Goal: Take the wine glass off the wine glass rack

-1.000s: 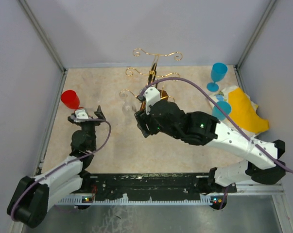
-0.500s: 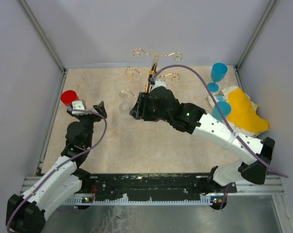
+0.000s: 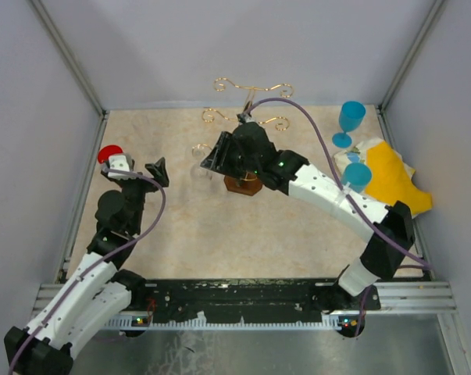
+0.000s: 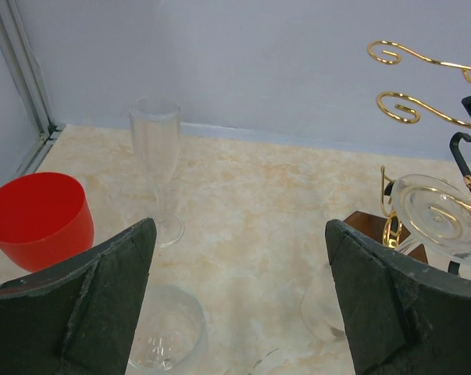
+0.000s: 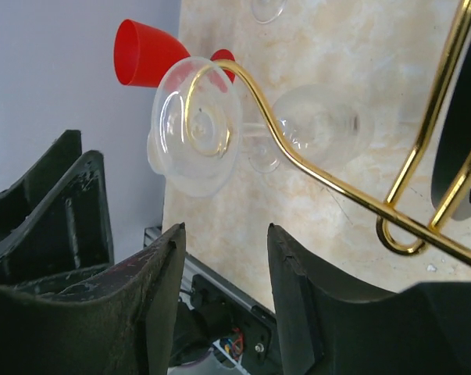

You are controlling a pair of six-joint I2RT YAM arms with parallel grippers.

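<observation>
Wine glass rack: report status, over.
Left gripper open, empty. Right gripper open, short of clear wine glass hung by its foot on gold wire rack. Gold hook crosses the foot.

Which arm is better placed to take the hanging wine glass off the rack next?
Right. The right gripper is at the wine glass rack, jaws open toward the hanging wine glass. The left gripper, also open, sits farther off by the red cup.

The table (image 3: 188, 234) has a beige top with a marble pattern. On its left side stand a red cup (image 4: 38, 219) and, near it, a tall clear glass (image 4: 157, 156), and the wine glass rack (image 3: 243, 184) stands on its dark wooden base toward the far middle. On the right, a blue wine glass (image 3: 349, 121) stands upright near the far corner, and a yellow cloth (image 3: 395, 183) lies just beside a second blue glass (image 3: 358, 176).
</observation>
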